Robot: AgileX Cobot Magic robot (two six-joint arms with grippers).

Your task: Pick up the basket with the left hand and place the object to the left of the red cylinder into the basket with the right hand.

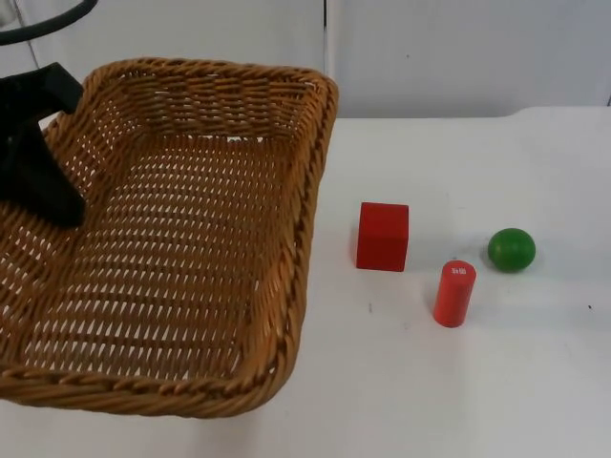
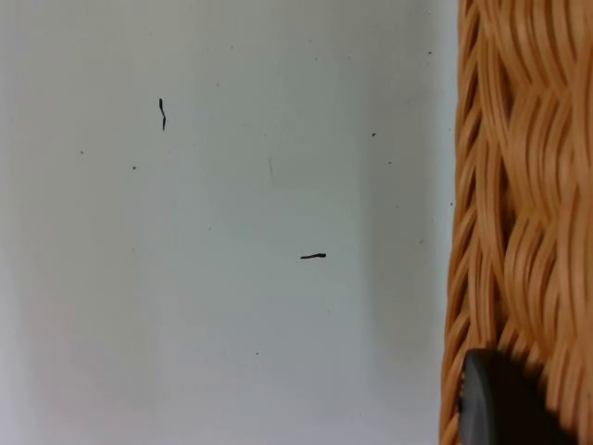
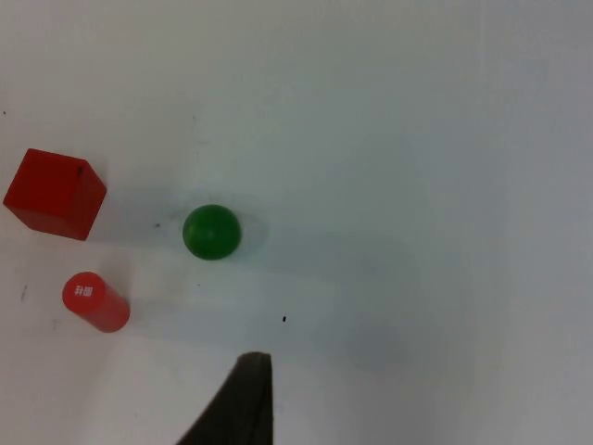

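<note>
Tan woven basket (image 1: pixel 191 239); red cube (image 1: pixel 383 237), red cylinder (image 1: pixel 454 293) (white-labelled), green ball (image 1: pixel 512 249).

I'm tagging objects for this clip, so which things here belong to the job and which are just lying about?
Job: basket, held at its rim by the left end effector; red cube, left of the red cylinder.
Lying about: green ball.

One basket (image 1: pixel 191 239), one red cube (image 1: pixel 383 237), one red cylinder (image 1: pixel 454 293), one green ball (image 1: pixel 512 249)
</note>
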